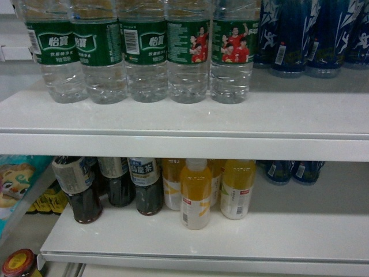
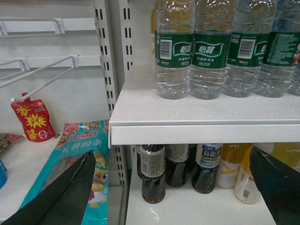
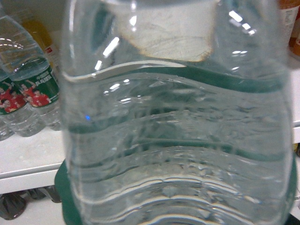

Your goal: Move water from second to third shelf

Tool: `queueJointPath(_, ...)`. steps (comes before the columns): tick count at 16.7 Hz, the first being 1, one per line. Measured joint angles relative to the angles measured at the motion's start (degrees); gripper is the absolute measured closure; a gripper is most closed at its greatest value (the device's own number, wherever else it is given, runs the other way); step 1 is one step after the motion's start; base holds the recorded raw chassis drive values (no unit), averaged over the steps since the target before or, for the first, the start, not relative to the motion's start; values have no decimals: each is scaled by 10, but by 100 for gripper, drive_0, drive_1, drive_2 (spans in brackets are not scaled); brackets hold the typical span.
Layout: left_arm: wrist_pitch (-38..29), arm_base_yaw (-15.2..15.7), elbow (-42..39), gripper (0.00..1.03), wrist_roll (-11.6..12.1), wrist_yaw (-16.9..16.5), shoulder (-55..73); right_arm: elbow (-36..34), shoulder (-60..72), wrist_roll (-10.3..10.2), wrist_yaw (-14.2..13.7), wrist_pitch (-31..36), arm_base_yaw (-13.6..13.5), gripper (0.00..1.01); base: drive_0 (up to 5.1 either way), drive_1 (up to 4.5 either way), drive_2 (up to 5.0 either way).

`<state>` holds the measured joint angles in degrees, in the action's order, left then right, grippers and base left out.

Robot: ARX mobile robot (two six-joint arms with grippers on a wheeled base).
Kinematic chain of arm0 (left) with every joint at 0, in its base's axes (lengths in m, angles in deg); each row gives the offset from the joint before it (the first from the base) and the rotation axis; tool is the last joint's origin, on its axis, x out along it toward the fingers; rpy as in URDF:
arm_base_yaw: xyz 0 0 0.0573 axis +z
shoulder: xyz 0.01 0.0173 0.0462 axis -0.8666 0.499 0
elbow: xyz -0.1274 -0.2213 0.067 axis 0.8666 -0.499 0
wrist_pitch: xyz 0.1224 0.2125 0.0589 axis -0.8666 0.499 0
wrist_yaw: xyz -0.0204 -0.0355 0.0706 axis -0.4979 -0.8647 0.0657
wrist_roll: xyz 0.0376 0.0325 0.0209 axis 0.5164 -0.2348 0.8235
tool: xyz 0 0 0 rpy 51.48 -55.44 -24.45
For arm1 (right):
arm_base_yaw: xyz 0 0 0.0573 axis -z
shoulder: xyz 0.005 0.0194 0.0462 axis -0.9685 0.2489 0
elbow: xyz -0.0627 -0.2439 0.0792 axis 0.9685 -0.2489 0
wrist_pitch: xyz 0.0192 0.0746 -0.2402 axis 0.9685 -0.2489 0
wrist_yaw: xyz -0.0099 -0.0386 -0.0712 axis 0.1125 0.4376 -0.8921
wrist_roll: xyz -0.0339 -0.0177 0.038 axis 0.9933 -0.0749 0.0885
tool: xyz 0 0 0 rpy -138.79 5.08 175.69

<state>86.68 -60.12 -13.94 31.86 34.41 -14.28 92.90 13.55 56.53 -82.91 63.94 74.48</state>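
On my right wrist feed a water bottle (image 3: 178,140) filled nearly the whole frame, very close, its green label edge curving across the clear ribbed wall; I judged it was sitting between the right gripper's fingers, but no finger showed, so I could not tell whether that gripper was clamped on it or only around it. More water bottles (image 1: 144,52) stood in a row on the white shelf (image 1: 184,124), with dark tea bottles (image 1: 81,187) and yellow drink bottles (image 1: 196,193) on the shelf below. The left gripper (image 2: 173,187) hung spread wide and empty, its dark fingers (image 2: 65,192) framing the lower shelf. I reckoned a full bottle would be fairly heavy, its thin wall giving under pressure and the smooth plastic apt to slip, so the labelled waist or ribbed body seemed the best place to hold. Neither arm appeared in the head view, bottle caps were cut off at the top, and I could not make out which shelf counted as second or third.
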Motion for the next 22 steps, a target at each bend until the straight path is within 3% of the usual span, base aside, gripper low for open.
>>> queueJointPath(11,0,0,0,5,0,0,0,0,0,0,0,-1,0,58,-426,188,188)
queueJointPath(22,0,0,0,5,0,0,0,0,0,0,-4,0,0,58,0,0,0)
